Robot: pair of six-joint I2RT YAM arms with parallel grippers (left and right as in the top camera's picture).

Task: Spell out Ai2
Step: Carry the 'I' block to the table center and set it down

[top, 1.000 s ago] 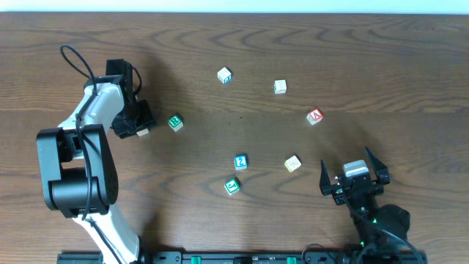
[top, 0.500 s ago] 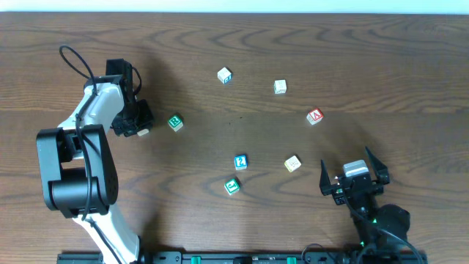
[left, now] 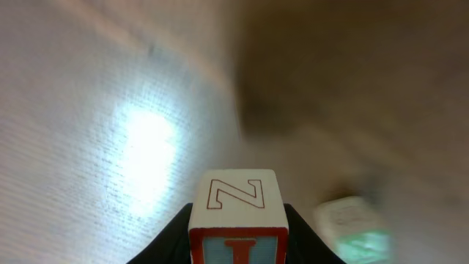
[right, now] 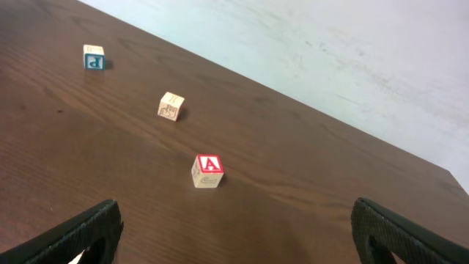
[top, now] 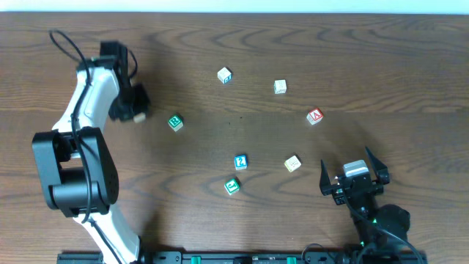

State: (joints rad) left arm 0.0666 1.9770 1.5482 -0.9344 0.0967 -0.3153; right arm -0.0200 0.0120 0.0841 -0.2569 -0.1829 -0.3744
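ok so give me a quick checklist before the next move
1. I cube gripped by left gripper: ok, jaws shut on both its sides.
2. Which face of it will land up: cannot tell; the left wrist view shows a Z face and the I face.
3. A cube free to pick: ok, it stands alone, A up.
4. 2 cube free to pick: ok, apart from the green cube and the cream cube.
5. right gripper ready: ok, jaws open, holding nothing.
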